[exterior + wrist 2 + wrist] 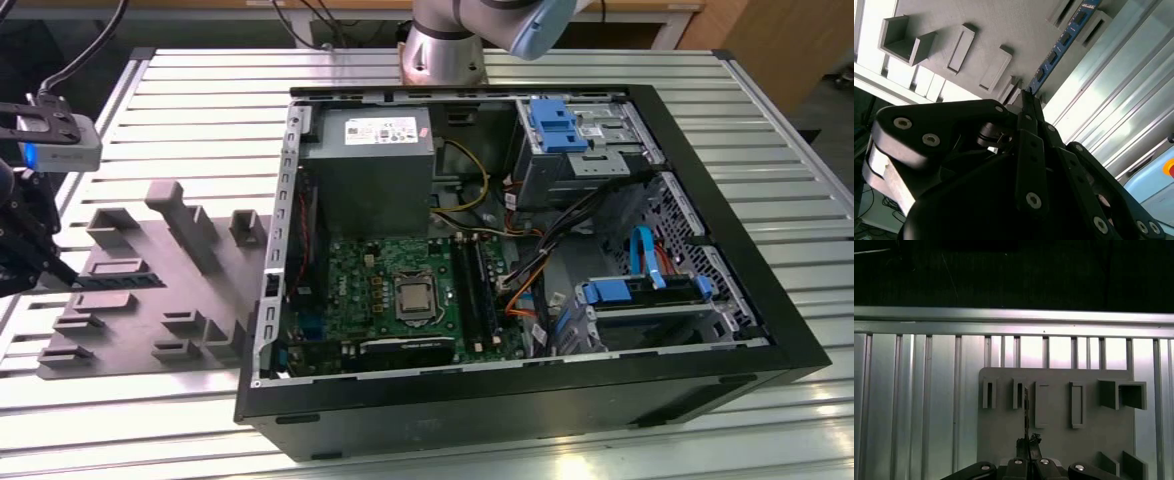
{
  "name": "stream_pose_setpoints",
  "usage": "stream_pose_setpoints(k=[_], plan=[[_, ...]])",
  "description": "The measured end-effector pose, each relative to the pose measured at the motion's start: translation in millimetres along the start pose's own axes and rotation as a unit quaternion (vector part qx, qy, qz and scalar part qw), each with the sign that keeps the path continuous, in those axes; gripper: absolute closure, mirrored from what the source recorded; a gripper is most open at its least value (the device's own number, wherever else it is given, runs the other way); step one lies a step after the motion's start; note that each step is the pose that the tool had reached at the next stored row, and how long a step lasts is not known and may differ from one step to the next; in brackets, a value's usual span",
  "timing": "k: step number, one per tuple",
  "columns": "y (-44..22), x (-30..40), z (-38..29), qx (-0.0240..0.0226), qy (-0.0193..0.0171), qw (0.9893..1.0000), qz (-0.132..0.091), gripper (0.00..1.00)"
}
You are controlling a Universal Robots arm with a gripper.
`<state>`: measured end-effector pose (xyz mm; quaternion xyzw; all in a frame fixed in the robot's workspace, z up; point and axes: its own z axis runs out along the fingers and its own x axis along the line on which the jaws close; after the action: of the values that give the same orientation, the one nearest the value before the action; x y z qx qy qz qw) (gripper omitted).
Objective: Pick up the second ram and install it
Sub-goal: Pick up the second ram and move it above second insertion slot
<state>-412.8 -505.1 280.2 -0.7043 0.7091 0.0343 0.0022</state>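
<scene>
The exterior view puts the gripper (pixel 56 270) way out at the exterior view's left, over the grey holder plate (pixel 134 335) on the slatted metal table (pixel 200 90) and well apart from the open computer case (pixel 534 400). The second ram (pixel 120 283) is a dark strip up above the plate and the holder blocks, with one end right at the fingertips. From that angle I honestly can't tell whether the fingers have it or just touch it.

The wrist cameras sort that out. In the second wrist view the second ram (pixel 1061 45) stands on edge, bluish, with a row of dark chips down its side. The black fingers (pixel 1030 140) come together at its near end. In the first wrist view the second ram (pixel 1026 405) is edge-on, a thin dark line running out from the gripper (pixel 1029 447) above the holder plate (pixel 1004 440). So the gripper is clenched on the end of the stick, which is held up clear above the blocks.

The exterior view adds the case innards: green motherboard (pixel 360 270), its long black slots (pixel 470 285), grey power supply (pixel 367 165) and blue drive bays (pixel 554 125).

Hard to make out:
- The gripper's body is cut off at the exterior view's left edge.
- The linkage blocks a big chunk of the second wrist view.
</scene>
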Motion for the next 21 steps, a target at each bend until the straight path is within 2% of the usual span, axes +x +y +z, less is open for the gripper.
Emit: stream_pose_setpoints(k=[21], plan=[[0.5,-0.6,-11.6,0.0,0.0,1.0,0.0,0.89]])
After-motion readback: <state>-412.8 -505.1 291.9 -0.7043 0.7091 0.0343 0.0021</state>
